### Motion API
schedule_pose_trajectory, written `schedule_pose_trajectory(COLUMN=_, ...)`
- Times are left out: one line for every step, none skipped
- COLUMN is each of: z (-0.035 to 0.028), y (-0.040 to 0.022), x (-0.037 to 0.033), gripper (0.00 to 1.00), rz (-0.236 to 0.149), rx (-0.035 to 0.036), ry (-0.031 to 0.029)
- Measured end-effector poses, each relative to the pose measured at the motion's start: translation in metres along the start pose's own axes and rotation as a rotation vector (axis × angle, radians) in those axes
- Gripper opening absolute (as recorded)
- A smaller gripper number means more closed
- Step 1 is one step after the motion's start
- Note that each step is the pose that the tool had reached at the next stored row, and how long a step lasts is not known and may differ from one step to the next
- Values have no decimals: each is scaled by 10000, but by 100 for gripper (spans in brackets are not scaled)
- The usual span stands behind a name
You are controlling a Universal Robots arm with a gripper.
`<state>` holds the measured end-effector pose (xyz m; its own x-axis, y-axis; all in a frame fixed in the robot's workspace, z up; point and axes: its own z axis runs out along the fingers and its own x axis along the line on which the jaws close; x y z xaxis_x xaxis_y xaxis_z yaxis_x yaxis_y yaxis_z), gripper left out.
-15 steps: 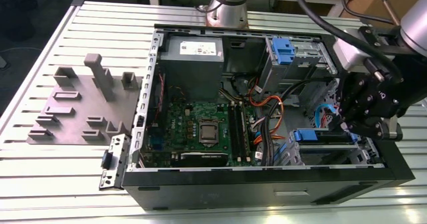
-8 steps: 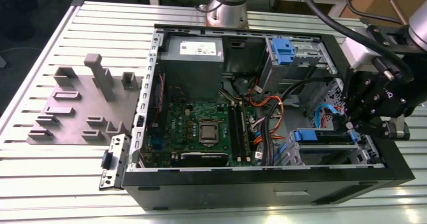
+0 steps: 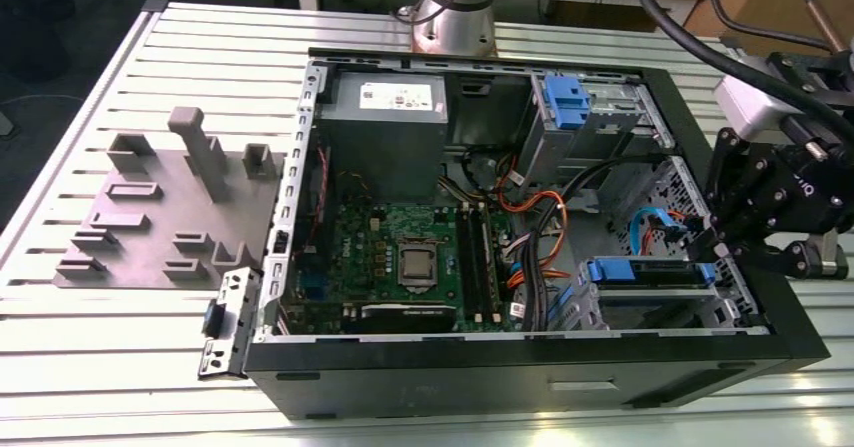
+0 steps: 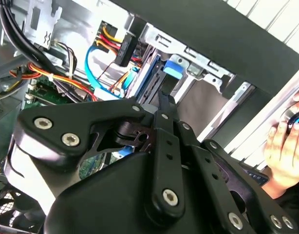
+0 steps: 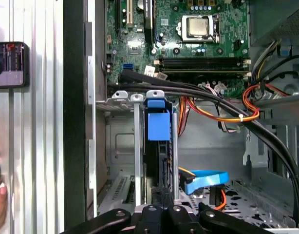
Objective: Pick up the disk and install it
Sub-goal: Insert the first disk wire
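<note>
Disk (image 5: 156,124) sits slotted in drive bay (image 5: 136,146) at exterior view's near right; gripper (image 5: 162,194) fingers pressed together, just beside its edge.

**Slatted table** (image 3: 94,367): bare along the exterior view's lower left and bottom edge, so there is free passage.
**Grey fixture** (image 3: 160,217): left centre of the exterior view. Its upright posts bar low passes.
**Computer case** (image 3: 507,379): side open, reachable from above, with walls rimming the opening.
**Power supply** (image 3: 387,117): tall block at upper centre.
**Motherboard** (image 3: 400,257): lies low, with open room over it.
**Cable bundle** (image 3: 534,222): orange and black, crosses between motherboard and bays.
**Drive bay** (image 3: 661,307): lower right, its slot taken by the disk (image 3: 650,271).
**Gripper** (image 3: 707,242): jaws together, at the bay's right end.
**Hand** (image 4: 286,141): just outside the case wall.
</note>
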<state>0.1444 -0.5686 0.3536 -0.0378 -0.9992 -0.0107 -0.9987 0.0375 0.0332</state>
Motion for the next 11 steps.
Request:
schedule_pose_trajectory(z=-5, y=-8, x=-2, gripper=11, rz=0, rx=0, ry=0)
schedule_pose_trajectory(z=-14, y=-11, x=-4, gripper=11, rz=0, rx=0, ry=1)
schedule_pose_trajectory(z=-26, y=-12, x=-7, gripper=11, rz=1, rx=0, ry=-1)
schedule_pose_trajectory(z=-40, y=-13, x=-13, gripper=11, rz=1, rx=0, ry=0)
schedule_pose_trajectory(z=-53, y=-15, x=-21, gripper=11, rz=0, rx=0, ry=-1)
schedule_pose_trajectory(z=-60, y=-17, x=-31, gripper=11, rz=0, rx=0, ry=-3)
schedule_pose_trajectory(z=-63, y=-21, x=-42, gripper=11, rz=-1, rx=0, ry=-1)
schedule_pose_trajectory(z=-64, y=-25, x=-56, gripper=11, rz=0, rx=0, ry=-1)
schedule_pose_trajectory(z=-64, y=-34, x=-73, gripper=11, rz=0, rx=0, ry=-1)
schedule_pose_trajectory(z=-63, y=-47, x=-93, gripper=11, rz=0, rx=0, ry=-2)
schedule_pose_trajectory(z=-64, y=-62, x=-115, gripper=11, rz=0, rx=0, ry=-1)
